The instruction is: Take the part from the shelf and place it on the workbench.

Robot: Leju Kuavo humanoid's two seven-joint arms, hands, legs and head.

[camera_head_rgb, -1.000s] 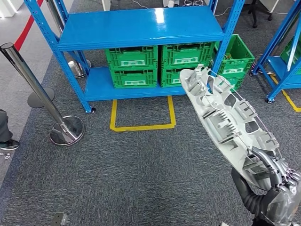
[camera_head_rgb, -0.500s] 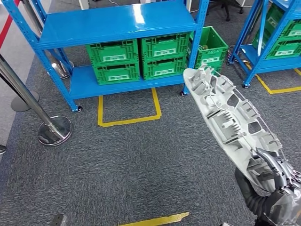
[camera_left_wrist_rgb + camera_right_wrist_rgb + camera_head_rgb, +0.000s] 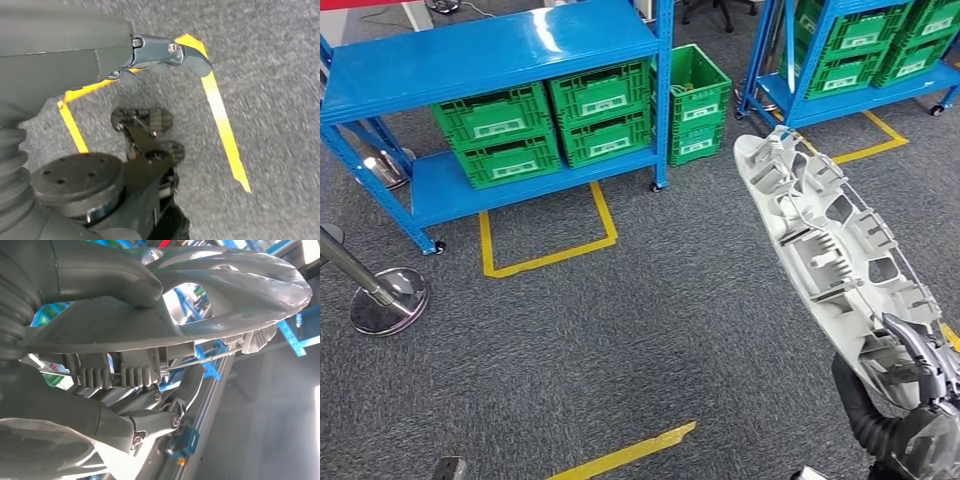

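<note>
— Where is the part (image 3: 833, 250), and what has it?

— You'll find it at the right of the head view, a long grey ribbed moulding slanting from the lower right corner up toward the middle. Your right robot hand (image 3: 916, 370) grasps its lower end; the silver-grey fingers (image 3: 924, 352) wrap over the edge, and the frame's corner cuts the hand off. In the right wrist view the thumb (image 3: 113, 275) lies on one face and the fingers (image 3: 151, 420) on the other.

— And the left robot hand (image 3: 113, 55)?

— You see its grey cover and one dark finger (image 3: 177, 52) stretched over the carpet (image 3: 271, 90) and yellow tape (image 3: 222, 120). Nothing is in it, but the other fingers are hidden, so I cannot tell whether it is spread or clenched.

— The shelf?

— The blue shelf (image 3: 471, 55) sits in the upper left, green crates (image 3: 599, 110) on its lower level.
</note>
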